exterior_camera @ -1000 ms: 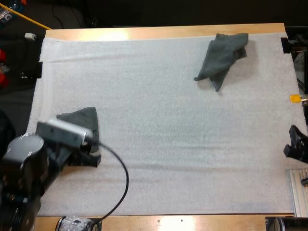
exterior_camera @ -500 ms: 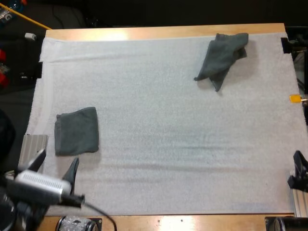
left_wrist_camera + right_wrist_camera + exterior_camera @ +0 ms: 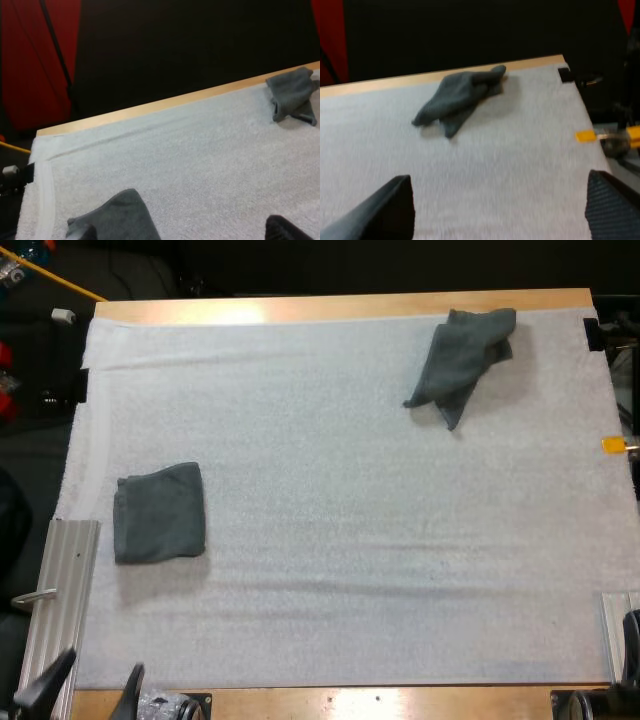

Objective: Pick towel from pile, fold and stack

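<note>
A folded dark grey-green towel (image 3: 158, 512) lies flat at the mat's left side, and its near part (image 3: 120, 220) sits just ahead of my left gripper. A crumpled towel (image 3: 462, 358) rests at the far right of the mat, close to the table's far edge (image 3: 292, 92) (image 3: 457, 97). My left gripper (image 3: 88, 695) (image 3: 182, 232) hangs at the near left corner, open, with its fingers wide apart and nothing between them. My right gripper (image 3: 500, 210) is open too, well back from the crumpled towel, with bare mat between its fingers.
The white mat (image 3: 340, 540) covers most of the wooden table. A ribbed metal rail (image 3: 60, 590) lies along the mat's near left edge and another (image 3: 612, 640) at the near right. Dark space lies beyond the far edge.
My left arm has pulled back from the folded towel to the near left corner, leaving the towel flat. My right gripper has slid back toward the near right edge.
</note>
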You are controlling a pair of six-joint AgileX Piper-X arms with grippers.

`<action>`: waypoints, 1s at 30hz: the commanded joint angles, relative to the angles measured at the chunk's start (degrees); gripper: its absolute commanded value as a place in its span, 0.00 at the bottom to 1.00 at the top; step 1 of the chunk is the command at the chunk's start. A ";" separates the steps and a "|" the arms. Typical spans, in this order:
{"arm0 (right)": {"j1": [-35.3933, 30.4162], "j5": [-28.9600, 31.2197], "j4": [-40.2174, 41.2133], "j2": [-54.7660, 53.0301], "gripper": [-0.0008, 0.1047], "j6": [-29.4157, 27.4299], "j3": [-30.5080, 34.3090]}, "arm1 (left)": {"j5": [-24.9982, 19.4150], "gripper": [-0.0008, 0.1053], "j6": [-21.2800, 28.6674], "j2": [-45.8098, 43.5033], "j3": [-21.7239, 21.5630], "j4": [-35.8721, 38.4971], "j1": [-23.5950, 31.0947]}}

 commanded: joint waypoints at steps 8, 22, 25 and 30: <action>-0.20 -0.33 8.70 -2.76 0.66 -0.22 -0.62 | -0.59 0.60 -0.14 -8.79 -0.17 4.91 -0.14; -0.20 -0.13 3.79 -2.76 0.66 -0.01 0.10 | -1.60 0.60 1.94 -11.23 4.35 3.56 0.73; -0.20 -0.13 -0.54 -2.76 0.66 -0.01 1.15 | -1.60 0.60 2.55 -11.21 8.55 0.39 0.73; -0.20 -0.13 -7.83 -2.76 0.66 0.81 4.46 | -1.22 0.60 2.41 -11.11 16.43 -9.33 0.73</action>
